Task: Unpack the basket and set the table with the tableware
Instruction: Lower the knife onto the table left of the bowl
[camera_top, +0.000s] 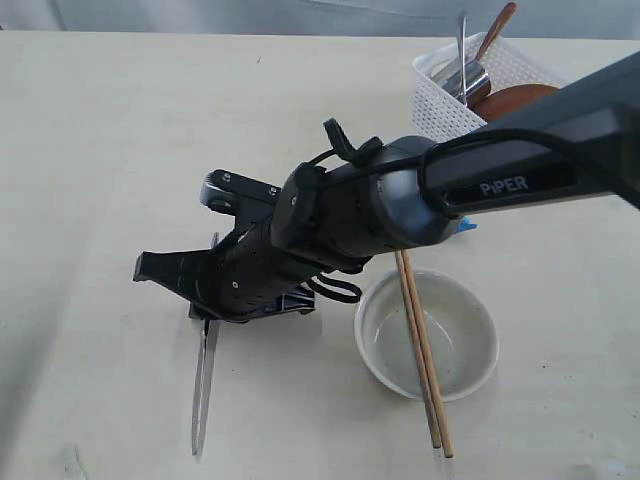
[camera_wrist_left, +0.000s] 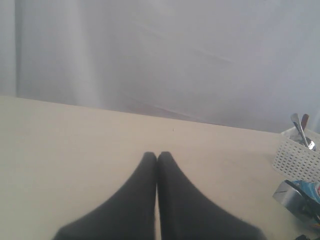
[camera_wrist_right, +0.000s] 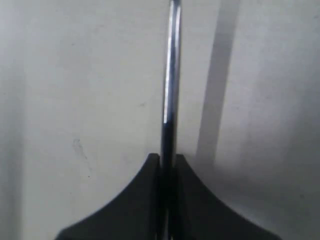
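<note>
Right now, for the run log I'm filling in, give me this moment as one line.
right jaws: shut on knife | left jaws: shut, empty | bowl: on table, chopsticks across it | basket: cup, spoon inside

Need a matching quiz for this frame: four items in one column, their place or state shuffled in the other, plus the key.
Column 1
1. knife
2. chopsticks
3. plate
4. left hand

Column 2
A. in the basket
B. shut, holding nothing
C. lying across the bowl
D. gripped by the right hand

Pairs: 1-D, 2-C, 3-A, 4-B
</note>
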